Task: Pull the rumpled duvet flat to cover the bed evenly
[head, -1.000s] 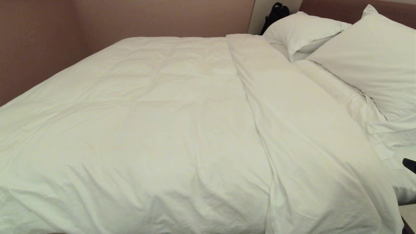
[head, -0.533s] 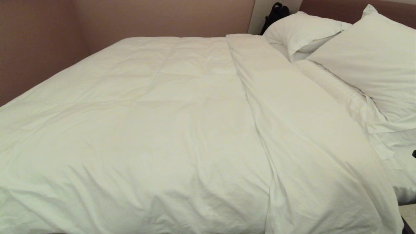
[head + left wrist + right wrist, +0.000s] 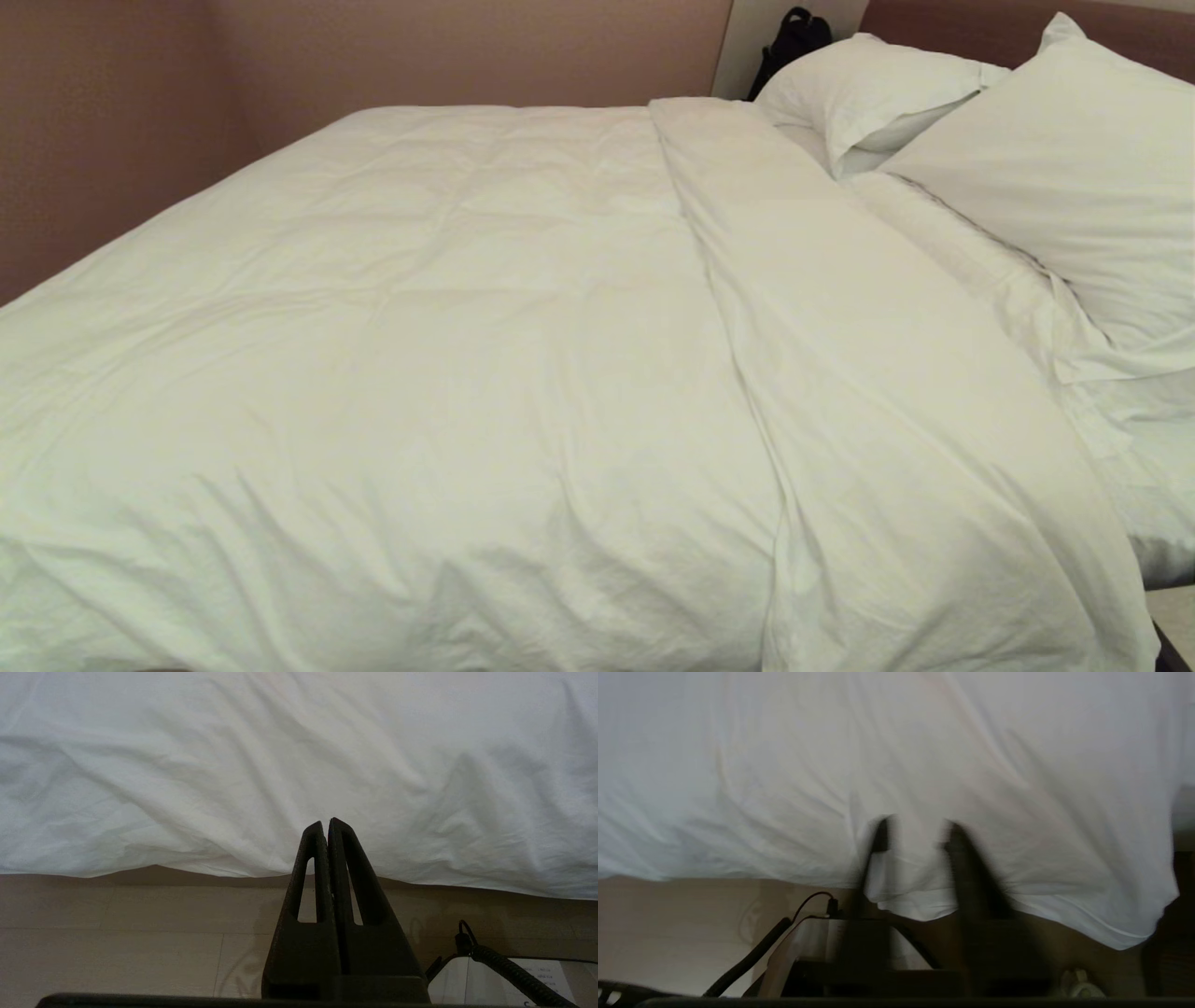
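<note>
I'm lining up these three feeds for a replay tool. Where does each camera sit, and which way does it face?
Head view: on the robot's head, looking down across the duvet toward the pillows; no arm shows.
Left wrist view: behind the left hand, fingers pressed together, facing the duvet's hanging edge and the floor.
Right wrist view: behind the right hand, fingers blurred but apart, facing the duvet's edge.
Both wrist views share that edge and the floor.

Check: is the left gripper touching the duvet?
Cannot tell. In the left wrist view the shut left gripper overlaps the hanging edge of the duvet, but neither a dent nor a gap shows plainly.
</note>
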{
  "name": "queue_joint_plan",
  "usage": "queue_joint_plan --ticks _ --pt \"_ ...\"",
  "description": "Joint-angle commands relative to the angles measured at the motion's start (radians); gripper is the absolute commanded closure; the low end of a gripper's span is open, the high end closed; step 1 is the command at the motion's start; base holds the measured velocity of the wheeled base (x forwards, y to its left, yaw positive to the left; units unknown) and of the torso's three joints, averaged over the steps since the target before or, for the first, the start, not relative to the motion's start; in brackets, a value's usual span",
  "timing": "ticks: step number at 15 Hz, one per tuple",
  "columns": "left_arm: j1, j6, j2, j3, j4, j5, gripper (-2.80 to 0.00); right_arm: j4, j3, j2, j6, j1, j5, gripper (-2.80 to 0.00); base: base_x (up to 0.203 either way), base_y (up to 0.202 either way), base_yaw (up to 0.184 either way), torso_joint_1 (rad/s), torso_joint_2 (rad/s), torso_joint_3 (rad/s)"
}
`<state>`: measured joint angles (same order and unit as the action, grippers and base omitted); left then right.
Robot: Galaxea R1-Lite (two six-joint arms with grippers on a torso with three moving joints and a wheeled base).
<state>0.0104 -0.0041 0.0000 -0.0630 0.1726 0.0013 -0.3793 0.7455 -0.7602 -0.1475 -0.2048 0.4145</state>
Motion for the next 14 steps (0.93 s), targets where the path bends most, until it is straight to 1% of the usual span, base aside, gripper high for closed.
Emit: queue_joint_plan --ticks 1,3,7,8,11,14 --pt "0.0 0.0 0.0 0.0 0.001 0.0 0.0 -0.042 -0.003 0.023 -0.031 0.022 0.004 0.0 0.0 0.0 0.0 0.0 0.0 0.0" --pt "0.0 0.0 0.0 0.0 0.001 0.0 0.0 -0.057 -0.004 0.034 -0.03 0.022 0.005 0.0 0.0 0.0 0.0 0.0 0.0 0.0" --pt "0.0 0.0 0.0 0.0 0.001 0.0 0.0 -0.11 -0.008 0.147 -0.02 0.022 0.003 0.0 0.0 0.0 0.0 0.0 0.0 0.0" --pt "0.0 0.0 0.0 0.0 0.001 0.0 0.0 -0.123 -0.015 0.161 -0.008 0.022 -0.001 0.0 0.0 0.0 0.0 0.0 0.0 0.0" --pt "0.0 0.0 0.0 0.0 0.001 0.0 0.0 -0.149 -0.08 0.299 0.082 0.021 -0.014 0.0 0.0 0.0 0.0 0.0 0.0 0.0" --pt "0.0 0.0 0.0 0.0 0.001 0.0 0.0 -0.154 -0.118 0.381 0.11 0.022 -0.023 0.0 0.0 0.0 0.0 0.0 0.0 0.0"
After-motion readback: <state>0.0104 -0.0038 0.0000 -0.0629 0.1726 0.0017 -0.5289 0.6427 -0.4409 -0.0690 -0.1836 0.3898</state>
